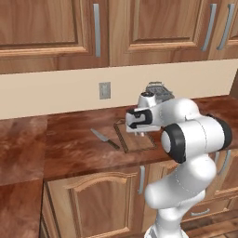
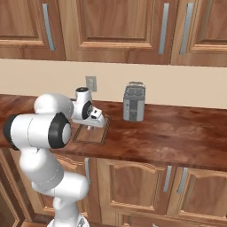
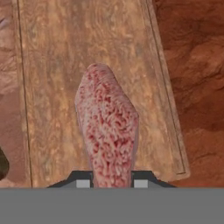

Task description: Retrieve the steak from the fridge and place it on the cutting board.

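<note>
The steak point(image 3: 109, 127), pink with white marbling, sticks out from between my two fingertips point(image 3: 83, 183) in the hand view. My gripper point(image 3: 109, 183) is shut on its near end. Beneath it lies the cutting board point(image 3: 61, 65), a brown wooden board with a darker rim. I cannot tell whether the steak touches the board. In the base views my gripper point(image 1: 140, 134) point(image 2: 90, 127) points down over the cutting board point(image 1: 139, 143) point(image 2: 94, 135) on the reddish counter. The fridge is out of view.
A grey-bladed knife point(image 1: 104, 138) lies on the counter left of the board. A metal toaster point(image 1: 158, 90) point(image 2: 134, 103) stands at the wall behind and to the right. Wooden cabinets hang above, and a wall outlet point(image 1: 104, 90) sits behind the board.
</note>
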Robot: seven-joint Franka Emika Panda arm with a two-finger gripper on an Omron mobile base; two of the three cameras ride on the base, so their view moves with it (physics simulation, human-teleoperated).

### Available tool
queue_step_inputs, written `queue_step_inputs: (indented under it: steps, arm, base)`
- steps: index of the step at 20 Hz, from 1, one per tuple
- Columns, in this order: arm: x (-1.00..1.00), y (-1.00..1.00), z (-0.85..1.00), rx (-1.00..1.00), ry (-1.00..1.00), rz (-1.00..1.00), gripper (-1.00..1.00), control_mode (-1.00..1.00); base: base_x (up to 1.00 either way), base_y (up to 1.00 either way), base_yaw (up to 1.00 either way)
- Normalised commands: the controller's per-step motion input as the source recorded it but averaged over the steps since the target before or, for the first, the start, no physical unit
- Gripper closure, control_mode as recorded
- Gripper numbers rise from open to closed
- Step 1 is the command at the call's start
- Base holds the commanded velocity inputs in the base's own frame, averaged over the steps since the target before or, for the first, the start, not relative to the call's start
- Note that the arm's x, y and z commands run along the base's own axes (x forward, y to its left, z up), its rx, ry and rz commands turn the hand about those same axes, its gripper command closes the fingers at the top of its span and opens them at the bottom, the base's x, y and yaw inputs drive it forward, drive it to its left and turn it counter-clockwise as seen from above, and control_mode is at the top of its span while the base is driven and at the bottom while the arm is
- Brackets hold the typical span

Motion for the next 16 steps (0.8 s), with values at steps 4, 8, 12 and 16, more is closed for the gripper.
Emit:
queue_step_inputs:
  steps: [4, 8, 12, 16]
  arm:
    - [0.05, 0.00, -0.42, 0.00, 0.00, 0.00, 1.00, -1.00]
    - [0.00, 0.00, -0.38, 0.00, 0.00, 0.00, 1.00, -1.00]
    - [0.00, 0.00, -0.33, 0.00, 0.00, 0.00, 1.00, -1.00]
    - [0.00, 0.00, -0.12, 0.00, 0.00, 0.00, 1.00, -1.00]
  base:
    - [0.00, 0.00, 0.00]
    - [0.00, 0.00, 0.00]
    - [0.00, 0.00, 0.00]
    - [0.00, 0.00, 0.00]
